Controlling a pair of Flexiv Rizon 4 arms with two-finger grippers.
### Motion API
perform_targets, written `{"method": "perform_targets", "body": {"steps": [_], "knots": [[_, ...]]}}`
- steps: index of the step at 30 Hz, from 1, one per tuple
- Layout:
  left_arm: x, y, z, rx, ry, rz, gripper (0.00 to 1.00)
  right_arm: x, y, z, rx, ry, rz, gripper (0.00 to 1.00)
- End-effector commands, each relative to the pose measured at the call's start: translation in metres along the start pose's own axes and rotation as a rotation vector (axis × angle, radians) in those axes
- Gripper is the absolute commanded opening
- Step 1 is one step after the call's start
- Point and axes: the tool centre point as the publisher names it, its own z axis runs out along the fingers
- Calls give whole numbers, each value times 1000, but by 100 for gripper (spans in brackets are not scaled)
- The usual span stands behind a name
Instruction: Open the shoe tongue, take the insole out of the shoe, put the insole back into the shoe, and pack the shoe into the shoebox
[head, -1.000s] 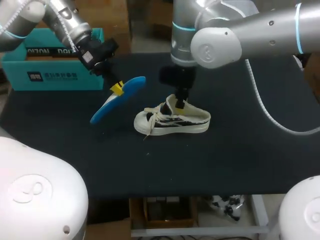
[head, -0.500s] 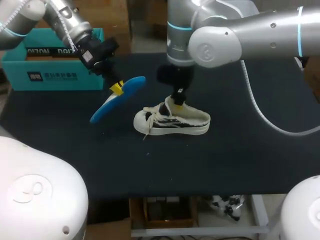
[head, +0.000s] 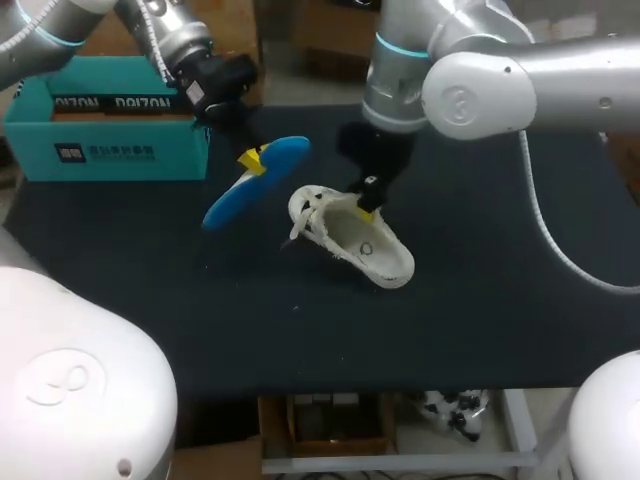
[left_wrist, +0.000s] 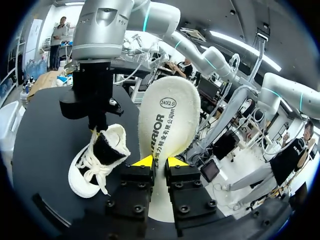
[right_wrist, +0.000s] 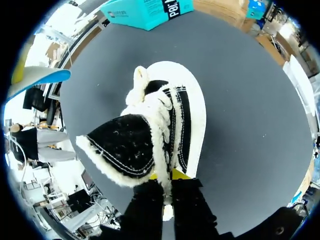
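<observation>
Shoe (head: 355, 240) tipped sideways now — insole (head: 235, 197) outside

Shoebox (head: 100, 130) sat at back-left corner of counter (head: 480, 320). Insole (head: 255, 180) hung above counter btwn box & shoe (head: 365, 245), just left of shoe's toe end, w/ left end effector (head: 252, 160) pinching it from box side. Shoe was near counter's middle, tipped, sole toward back, toe to left. Right end effector (head: 366, 200) stood behind shoe, clamped on its upper rim.
</observation>
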Motion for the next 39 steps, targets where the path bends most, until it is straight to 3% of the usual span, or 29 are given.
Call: {"method": "perform_targets", "body": {"steps": [1, 15, 32, 33, 34, 35, 36, 39], "knots": [[-12, -10, -4, -10, 118, 21, 0, 7, -14, -6, -180, -1, 102, 0], [-31, -27, -15, -9, 229, 88, 0, 26, -14, -3, -425, -19, 369, 0], [-50, -21, -14, -9, 257, 74, 0, 0, -18, 9, -446, 45, 360, 0], [-51, -22, -14, -9, 258, 72, 0, -1, -19, 9, -447, 46, 359, 15], [-51, -22, -13, -9, 258, 71, 0, -2, -19, 9, -448, 49, 358, 45], [-52, -22, -12, -9, 258, 71, 0, -2, -19, 9, -448, 50, 358, 88], [-52, -22, -12, -9, 259, 70, 0, -2, -20, 7, -450, 51, 359, 100], [-51, -24, -9, -10, 266, 79, 0, -3, -23, 3, -439, 55, 359, 100]]}}
